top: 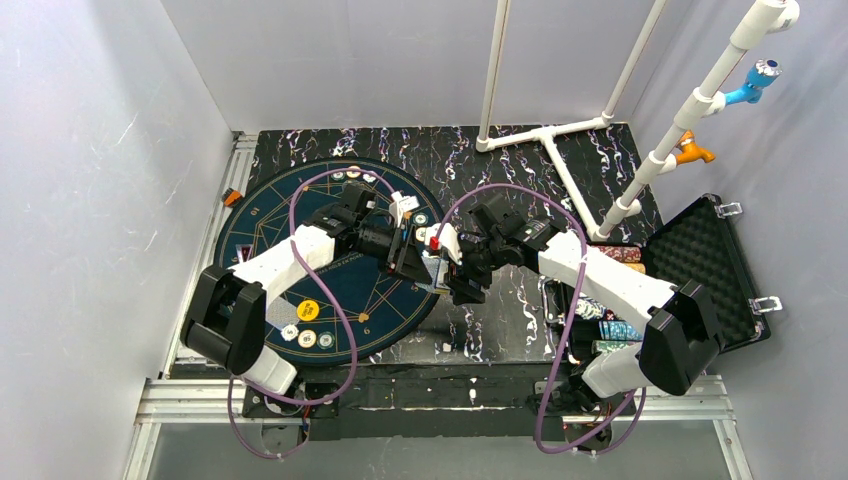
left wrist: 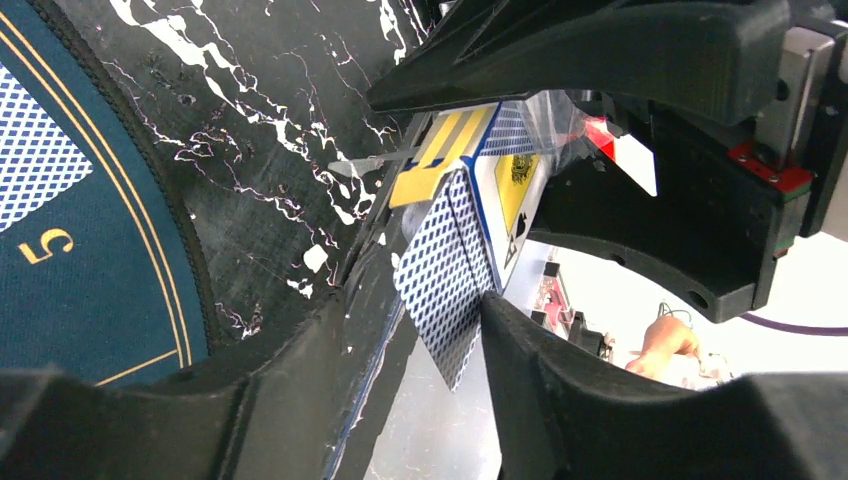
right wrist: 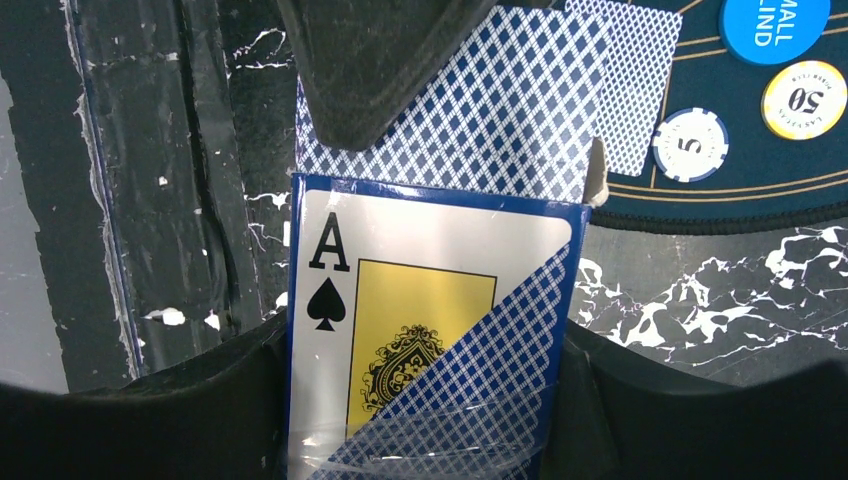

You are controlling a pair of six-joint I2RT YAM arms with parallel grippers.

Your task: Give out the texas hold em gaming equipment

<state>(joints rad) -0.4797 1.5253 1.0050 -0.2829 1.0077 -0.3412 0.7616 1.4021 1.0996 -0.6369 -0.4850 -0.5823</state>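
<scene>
jaws of right gripper (right wrist: 430,350) clamp glossy ace-of-spades card box (right wrist: 400,250); left gripper (left wrist: 432,200) jaws straddle box's diamond-patterned open lid flap, grip unclear. only top view shows foam-lined case (top: 705,265).

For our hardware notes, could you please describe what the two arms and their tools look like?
Both the left arm and right arm have white link covers between bulky black joints. A purple cable loops along each. The left tool and right tool are black with thick, tapered fingers; red trim shows on the right one.
</scene>
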